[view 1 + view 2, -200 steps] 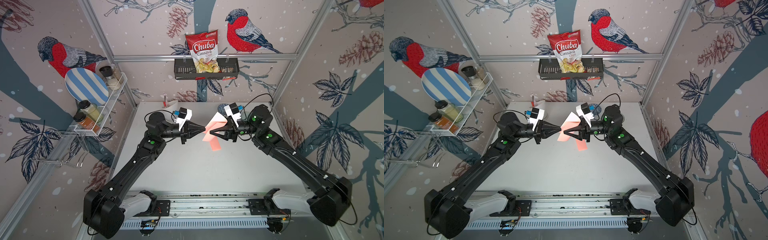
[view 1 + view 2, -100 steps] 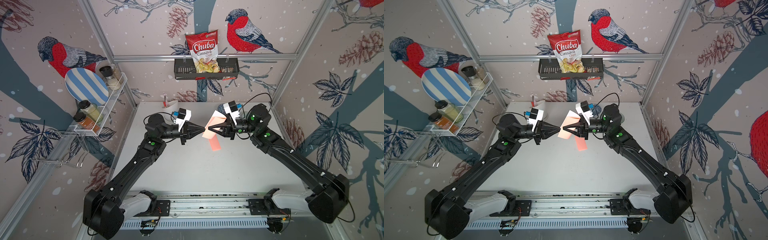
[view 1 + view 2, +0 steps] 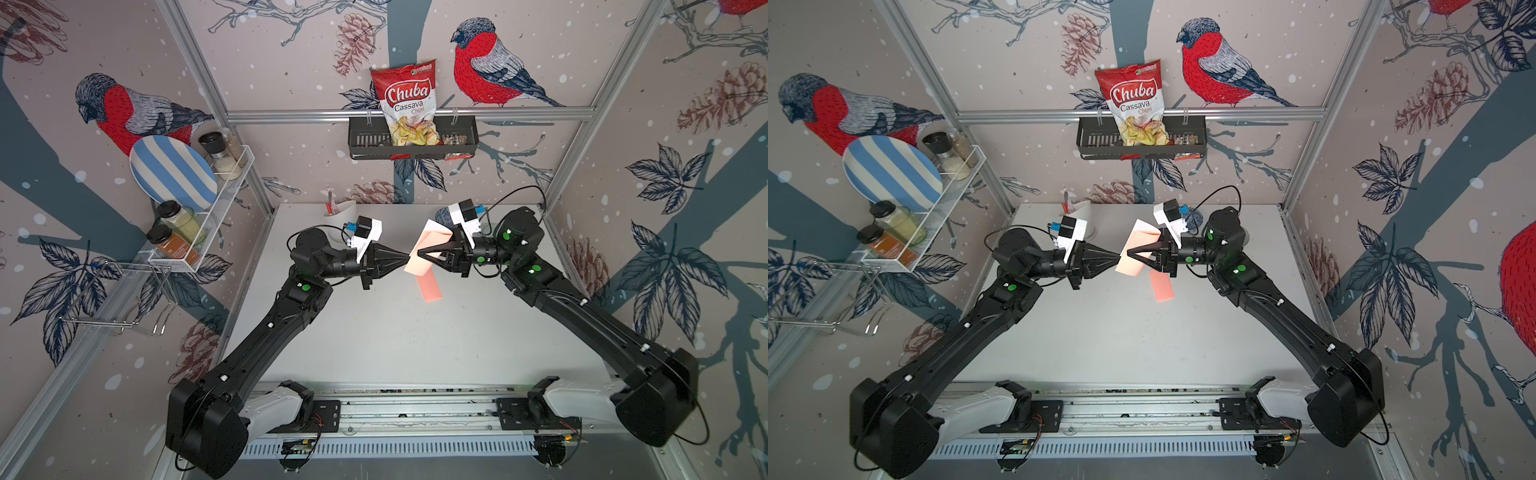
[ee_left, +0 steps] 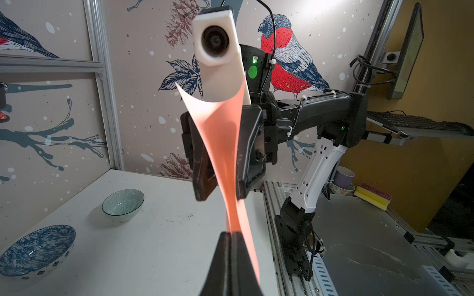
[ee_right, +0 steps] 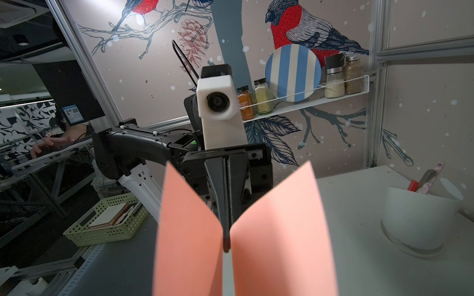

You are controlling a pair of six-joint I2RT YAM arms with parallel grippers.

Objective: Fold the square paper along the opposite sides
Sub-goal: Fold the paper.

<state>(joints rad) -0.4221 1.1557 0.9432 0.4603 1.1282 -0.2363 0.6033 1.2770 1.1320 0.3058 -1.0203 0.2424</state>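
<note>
The left gripper's fingers (image 4: 222, 258) are pressed together on one edge of the salmon-pink paper (image 4: 220, 143), pinching it at their tips. Opposite them, the right gripper's fingers (image 4: 250, 153) stand apart, one on each side of the sheet, which runs up through the gap between them. I cannot tell whether either pad touches it.

In the right wrist view the paper (image 5: 279, 230) shows as two flaps spreading away from the tip of the left gripper (image 5: 226, 244). In the left wrist view its top corner curls over in front of the right arm's white camera housing (image 4: 216, 41).

In both top views the left gripper (image 3: 405, 264) and the right gripper (image 3: 424, 258) point at each other tip to tip. They are raised above the far middle of the white table (image 3: 395, 332), with the paper (image 3: 428, 249) held in the air between them and a narrow part of it hanging toward the near side.

On the table a white cup (image 3: 344, 211) holding utensils stands at the far left. A blue patterned bowl (image 4: 36, 246) and a pale green bowl (image 4: 123, 205) sit on the far right side, beyond the right arm.
</note>
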